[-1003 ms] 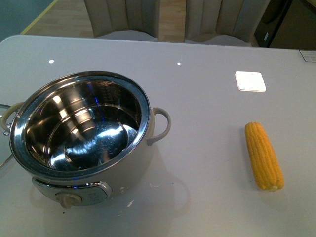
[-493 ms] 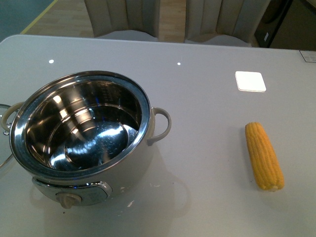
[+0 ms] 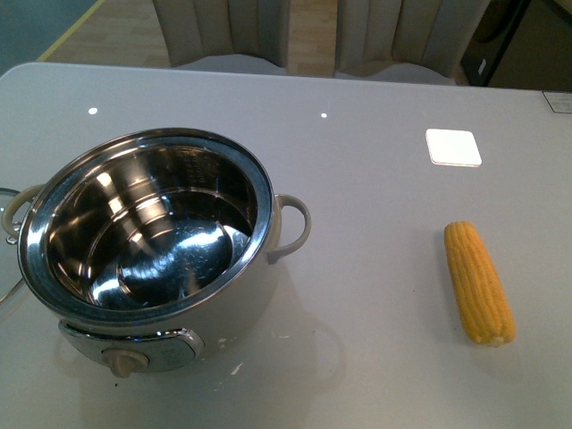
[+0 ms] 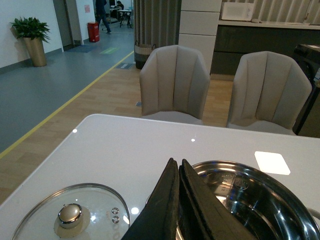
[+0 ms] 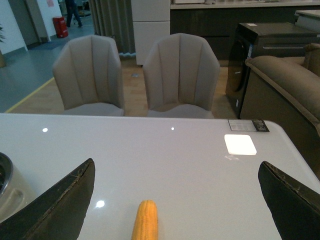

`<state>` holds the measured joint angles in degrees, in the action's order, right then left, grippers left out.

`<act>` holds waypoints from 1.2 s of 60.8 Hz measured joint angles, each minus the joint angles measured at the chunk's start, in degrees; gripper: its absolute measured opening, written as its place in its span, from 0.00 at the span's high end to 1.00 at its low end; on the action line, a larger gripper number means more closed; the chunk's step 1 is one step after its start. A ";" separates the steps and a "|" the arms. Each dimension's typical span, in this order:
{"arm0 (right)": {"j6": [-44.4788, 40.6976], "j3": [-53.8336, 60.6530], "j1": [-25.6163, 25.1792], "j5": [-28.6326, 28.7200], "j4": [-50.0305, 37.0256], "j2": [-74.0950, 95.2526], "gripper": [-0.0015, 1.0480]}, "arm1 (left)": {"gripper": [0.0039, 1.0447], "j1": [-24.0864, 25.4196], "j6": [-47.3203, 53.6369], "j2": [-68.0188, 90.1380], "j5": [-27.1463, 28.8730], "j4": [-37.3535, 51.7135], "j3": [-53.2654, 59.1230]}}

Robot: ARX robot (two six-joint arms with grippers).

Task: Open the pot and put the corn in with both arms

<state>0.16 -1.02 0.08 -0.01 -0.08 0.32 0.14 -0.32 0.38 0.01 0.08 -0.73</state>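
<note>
Pressing flat against each other, the fingers (image 4: 167, 200) of the left gripper (image 4: 178, 162) are showing no gap and are holding nothing. Their roots are running off the frame edge in the left wrist view. They are covering part of the rim of the pot (image 4: 240, 167), and their height above it cannot be told.

The fingers (image 5: 60, 205) of the right gripper (image 5: 176, 165) are standing spread wide, with only their inner edges in view. The corn (image 5: 145, 220) is lying on the table (image 5: 200, 160) between them, untouched, and its near part is being cut off by the frame.

Neither arm is appearing in the front view. There the pot (image 3: 265, 210) is sitting uncovered on the robot's left, dial facing the robot, its steel interior showing only reflections. The corn (image 3: 479, 282) is lying well apart from it on the right, lengthwise away from the robot.

The lid (image 4: 100, 200) is lying flat on the table just beside the pot, knob (image 4: 70, 214) up. Its near edge is being cropped, and the front view is catching only a thin arc (image 3: 7, 290) of it.
</note>
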 joint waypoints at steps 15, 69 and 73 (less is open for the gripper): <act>0.00 0.00 0.00 0.00 0.00 0.00 0.09 | 0.58 0.00 0.00 -0.02 0.00 0.00 0.00; 11.17 -12.09 4.61 -1.07 4.70 55.41 0.09 | 0.07 0.00 0.07 -0.07 0.00 -0.07 0.00; 9.90 -12.59 5.33 -0.22 -3.80 65.85 0.09 | 0.07 0.00 0.07 -0.07 0.00 -0.07 0.00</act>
<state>10.07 -13.61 5.41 -0.23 -3.88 66.17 0.14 -0.25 0.32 0.01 0.01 -0.73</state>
